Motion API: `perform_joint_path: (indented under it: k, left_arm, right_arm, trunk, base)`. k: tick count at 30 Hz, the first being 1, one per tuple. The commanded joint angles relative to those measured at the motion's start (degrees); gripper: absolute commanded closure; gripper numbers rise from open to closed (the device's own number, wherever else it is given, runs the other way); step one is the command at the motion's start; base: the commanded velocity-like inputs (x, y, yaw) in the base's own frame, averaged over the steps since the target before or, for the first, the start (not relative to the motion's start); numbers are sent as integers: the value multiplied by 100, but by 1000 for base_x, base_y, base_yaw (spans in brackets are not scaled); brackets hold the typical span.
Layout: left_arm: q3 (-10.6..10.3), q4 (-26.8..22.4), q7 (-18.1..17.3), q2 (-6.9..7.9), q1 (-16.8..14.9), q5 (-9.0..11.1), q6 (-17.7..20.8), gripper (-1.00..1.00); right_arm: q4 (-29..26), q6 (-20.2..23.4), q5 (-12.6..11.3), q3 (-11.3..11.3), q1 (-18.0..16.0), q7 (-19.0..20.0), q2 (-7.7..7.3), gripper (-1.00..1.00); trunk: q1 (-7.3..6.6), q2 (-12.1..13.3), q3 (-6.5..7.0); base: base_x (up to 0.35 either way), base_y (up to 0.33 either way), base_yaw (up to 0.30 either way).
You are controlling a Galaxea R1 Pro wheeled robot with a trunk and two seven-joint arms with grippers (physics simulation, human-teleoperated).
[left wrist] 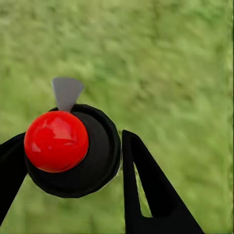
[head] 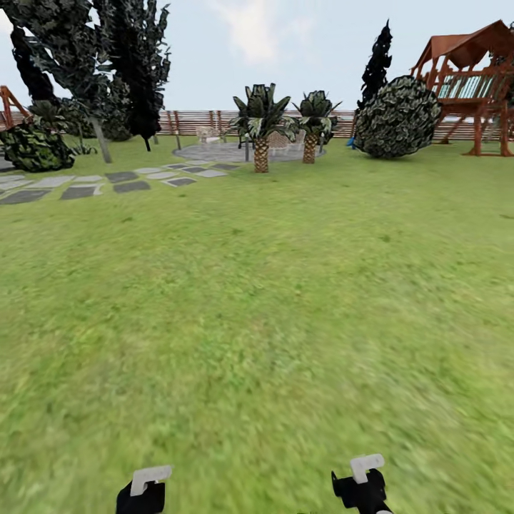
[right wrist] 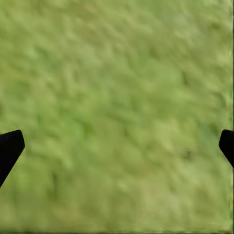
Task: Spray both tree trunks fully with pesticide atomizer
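Atomizer (left wrist: 73, 151): black round body, red ball top, between left tool (left wrist: 68, 161) fingers.

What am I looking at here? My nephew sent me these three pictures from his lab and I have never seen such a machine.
These are simulator pictures from a wheeled robot with two arms, standing in a garden. The big picture comes from a camera on its head: you see the lawn, grey stepping stones, two small palms, a round bush, a wooden play tower and a fence. At the bottom edge are the left gripper and the right gripper. The other two pictures come from cameras on the wrists. The left gripper holds the sprayer, a black round body with a red top. The right gripper is open, with grass under it.
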Motion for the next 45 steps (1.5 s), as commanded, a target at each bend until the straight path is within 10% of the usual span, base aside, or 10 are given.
perform_joint_path:
  k: [1, 45]
  left_arm:
    - [-1, -1, 0, 0, 0, 0, 0, 100]
    - [2, -2, 0, 0, 0, 9, 9, 100]
  right_arm:
    - [0, 0, 0, 0, -1, 0, 0, -100]
    - [0, 0, 0, 0, 0, 6, 0, -100]
  trunk:
    - [0, 0, 0]
    - [0, 0, 0]
  base:
    - [0, -266, -300]
    - [119, -156, -300]
